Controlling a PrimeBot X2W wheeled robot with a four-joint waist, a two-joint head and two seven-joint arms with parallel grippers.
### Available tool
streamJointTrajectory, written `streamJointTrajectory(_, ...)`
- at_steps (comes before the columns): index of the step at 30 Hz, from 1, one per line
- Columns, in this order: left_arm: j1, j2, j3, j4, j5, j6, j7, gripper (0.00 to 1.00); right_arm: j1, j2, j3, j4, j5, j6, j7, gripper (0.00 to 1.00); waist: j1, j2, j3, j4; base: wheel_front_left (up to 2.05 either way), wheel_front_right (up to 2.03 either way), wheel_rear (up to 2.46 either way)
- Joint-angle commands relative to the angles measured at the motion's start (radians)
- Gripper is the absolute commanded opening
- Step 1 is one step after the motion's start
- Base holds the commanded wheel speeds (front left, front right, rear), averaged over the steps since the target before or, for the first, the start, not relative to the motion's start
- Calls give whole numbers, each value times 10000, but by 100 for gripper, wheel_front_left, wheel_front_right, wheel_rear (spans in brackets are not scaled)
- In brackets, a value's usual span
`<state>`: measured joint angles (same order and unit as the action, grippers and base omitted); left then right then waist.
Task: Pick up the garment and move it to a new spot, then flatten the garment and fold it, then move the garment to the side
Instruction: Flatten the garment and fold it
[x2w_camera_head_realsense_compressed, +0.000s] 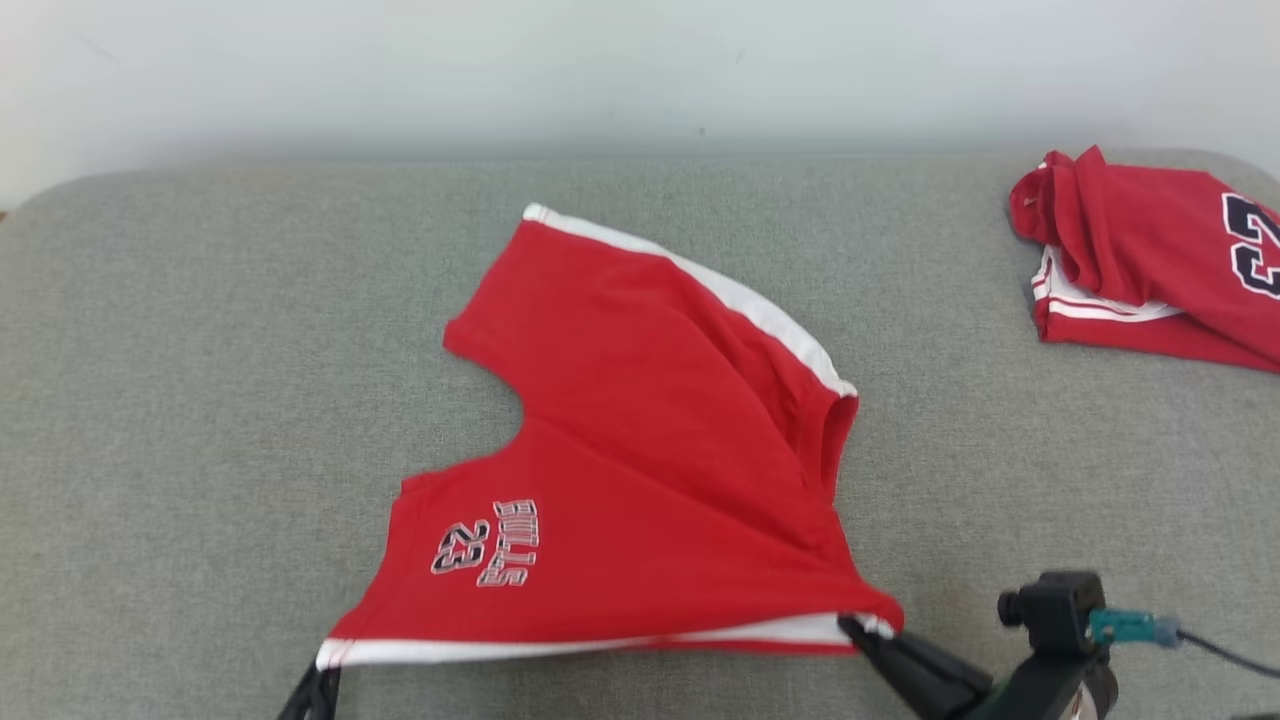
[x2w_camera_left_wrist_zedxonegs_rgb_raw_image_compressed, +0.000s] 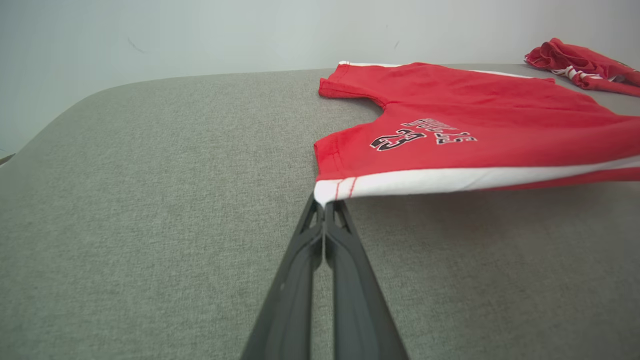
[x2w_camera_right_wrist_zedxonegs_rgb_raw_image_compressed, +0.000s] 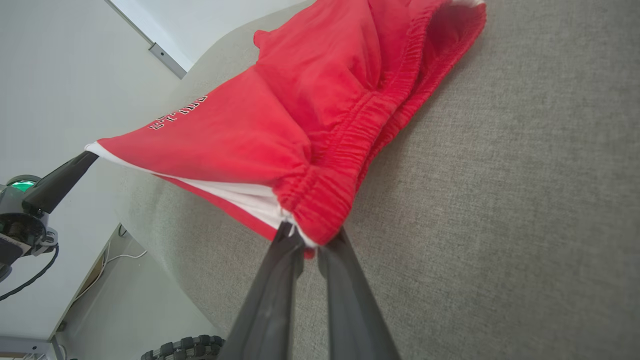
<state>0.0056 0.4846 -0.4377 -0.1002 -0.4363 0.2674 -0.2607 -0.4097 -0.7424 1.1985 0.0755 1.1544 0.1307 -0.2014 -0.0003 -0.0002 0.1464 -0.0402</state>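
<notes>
Shorts (x2w_camera_head_realsense_compressed: 650, 450) pinched by left gripper (x2w_camera_left_wrist_zedxonegs_rgb_raw_image_compressed: 324, 202) and right gripper (x2w_camera_right_wrist_zedxonegs_rgb_raw_image_compressed: 307, 240).

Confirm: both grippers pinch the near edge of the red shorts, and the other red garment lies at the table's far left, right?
No. The other red garment lies far right, per the head view. The left gripper and right gripper do pinch the red shorts at the near edge.

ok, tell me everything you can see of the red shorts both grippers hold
Red shorts, soft knit, white side stripes, a BULLS 23 print on one leg, gathered elastic waistband. Spread out, far side resting on the grey padded surface, near edge lifted taut. Left gripper pinches the white-striped leg corner; right gripper pinches the waistband corner.
</notes>
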Motion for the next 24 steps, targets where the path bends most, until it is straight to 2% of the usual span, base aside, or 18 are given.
streamJointTrajectory(1,197,-8,87,63,153,-28,-61,0,196,-57,-77,-63,37,1,65,0,3,2,-95,14,0,0,0)
streamJointTrajectory(9,368,-222,475,452,829,-529,-61,0,933,283,-755,-459,-157,1,389,0,3,2,-215,-95,0,0,0)
streamJointTrajectory(12,-143,-26,647,364,1041,-841,-61,0,870,430,-1083,-669,-236,1,416,0,3,2,-207,-151,0,0,0)
streamJointTrajectory(18,-1933,783,731,431,1386,-1854,151,0,505,812,-1870,-842,-165,1,350,0,3,2,29,-457,0,0,0)
streamJointTrajectory(24,-4462,1505,755,863,1293,-3129,1098,0,-474,1704,-2412,-409,-254,1,716,0,3,2,786,-1229,0,0,0)
